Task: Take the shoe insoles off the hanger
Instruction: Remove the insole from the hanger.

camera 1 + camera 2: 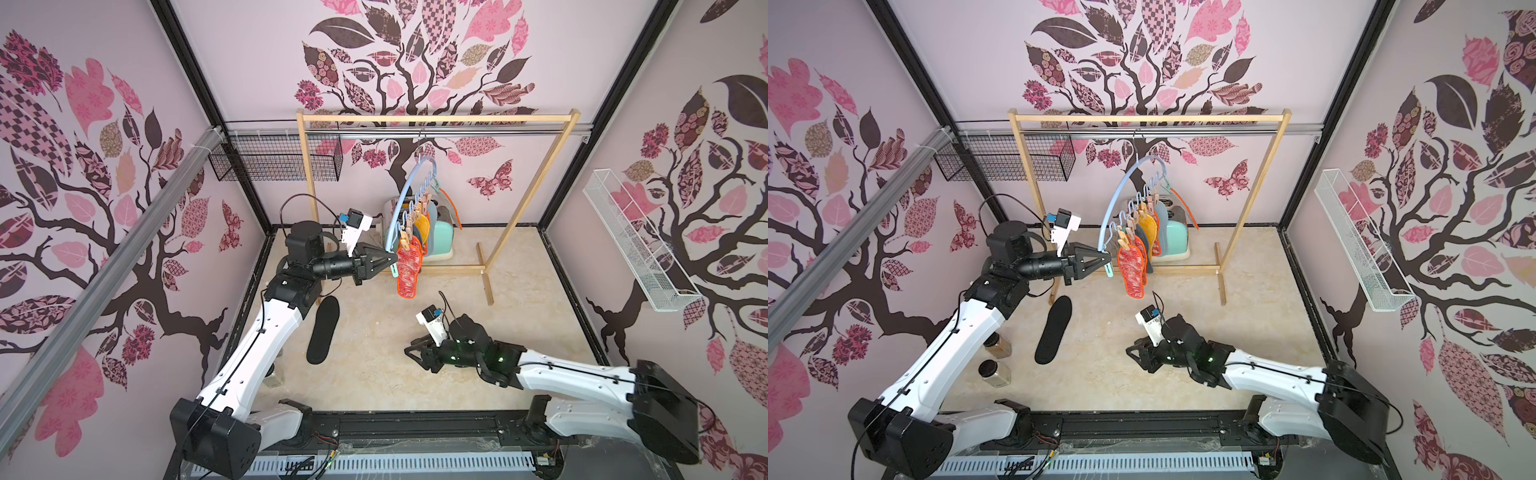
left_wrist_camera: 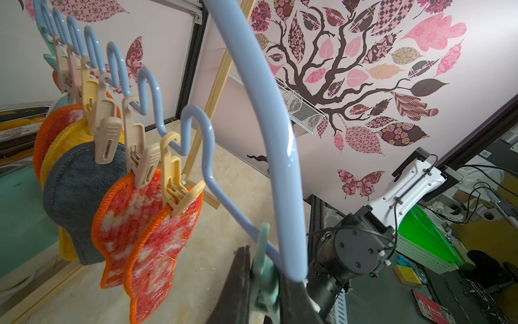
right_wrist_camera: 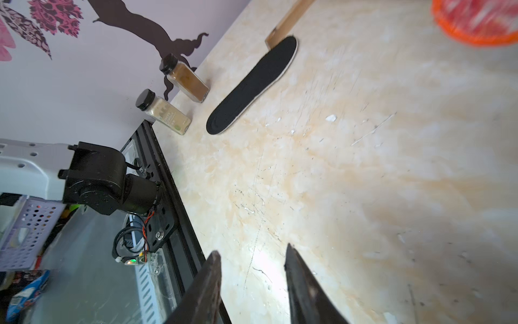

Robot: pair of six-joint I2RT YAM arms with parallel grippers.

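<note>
left arm (image 1: 257,345), right arm (image 1: 582,376): white shells, black joints | thin black cables | green lights on right wrist

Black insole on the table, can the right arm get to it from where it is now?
Probably yes. The right gripper is open and empty, and only bare table lies between it and the black insole.

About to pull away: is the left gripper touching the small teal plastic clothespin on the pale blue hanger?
Touching. In the left wrist view the left gripper is shut on the small teal plastic clothespin, fingers against both sides.
</note>
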